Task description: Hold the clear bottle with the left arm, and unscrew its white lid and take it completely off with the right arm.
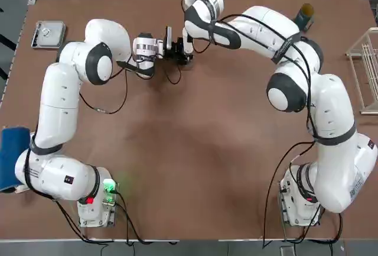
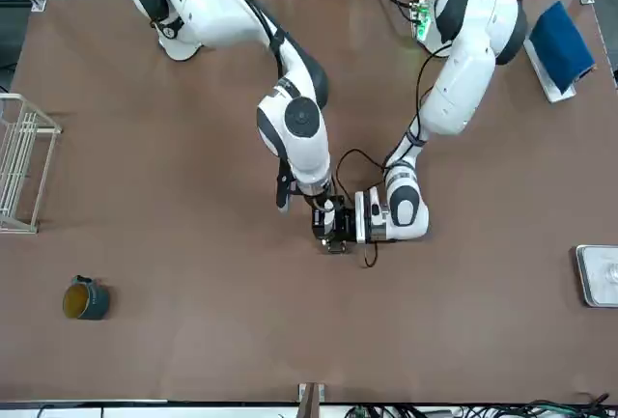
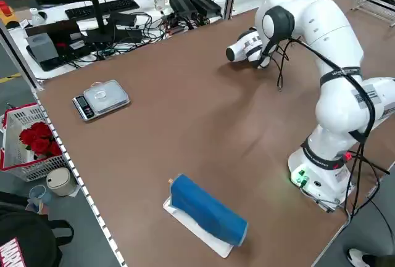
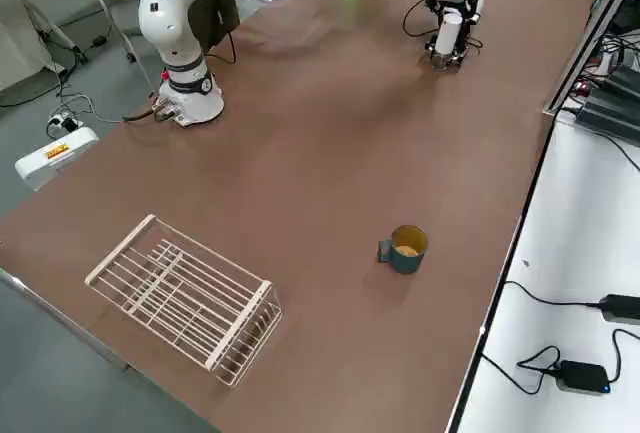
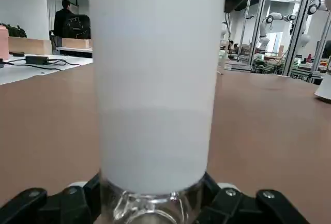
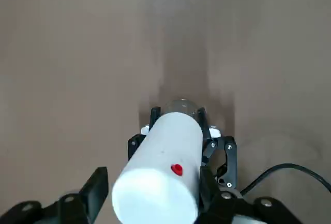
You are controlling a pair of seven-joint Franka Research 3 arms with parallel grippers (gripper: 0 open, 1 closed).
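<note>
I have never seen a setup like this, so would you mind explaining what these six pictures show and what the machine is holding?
These are two white robot arms at a brown table, each ending in a two-finger gripper. One picture looks down from overhead, one faces the robot from across the table, two look in from its sides, and two come from cameras on the wrists. The left gripper is shut on the clear bottle, which stands upright. The right gripper is above it, its fingers on either side of the white lid; whether they grip yet is unclear. Also on the table: a green mug, a wire rack, a small scale and a blue roll.
</note>
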